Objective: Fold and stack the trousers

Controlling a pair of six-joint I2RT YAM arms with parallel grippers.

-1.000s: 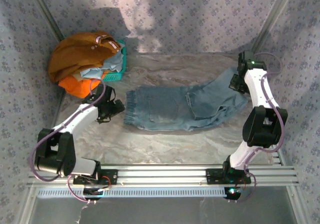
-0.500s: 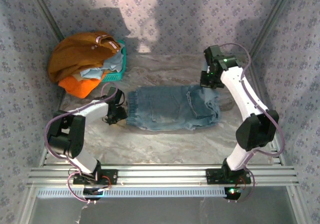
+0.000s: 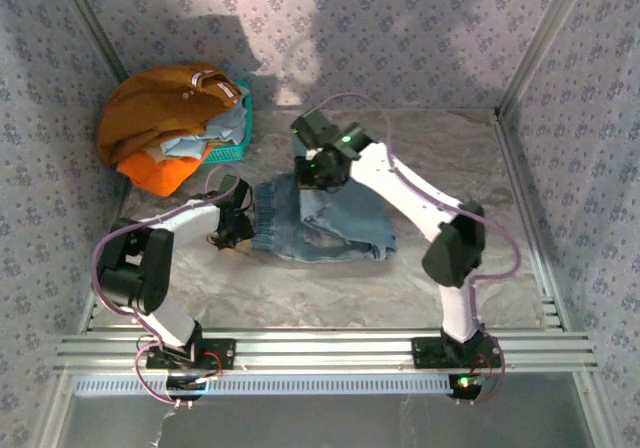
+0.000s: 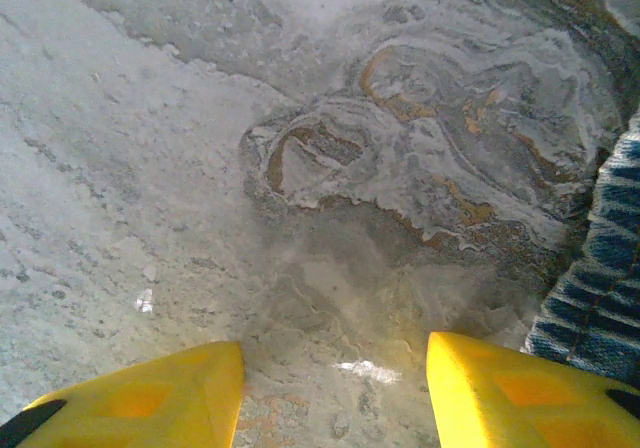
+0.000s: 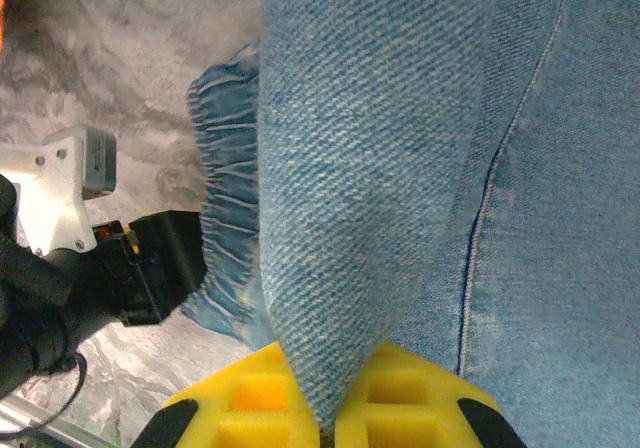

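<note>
Item: trousers (image 3: 340,233), faded blue denim, lying mid-tabletop (image 3: 300,298), partly doubled over on themselves, gathered edge (image 4: 600,288) to the left. We record the right hand (image 5: 325,398) clamped on a fold of the denim, which it holds raised above the lower layer at the garment's far side. The left hand (image 4: 335,378) sits low, just beside the gathered edge, fingers apart with bare tabletop between them, gripping nothing. Handling, as we judge it: soft and limp, yet thick and fairly heavy for cloth. They will sag from any single pinch, and stacked layers may drag one another. Neither fragile nor slippery. Best holds, in our view: the gathered edge, seams and hems, where the cloth is thickest, taken at two spread points so the fold lands square.
</note>
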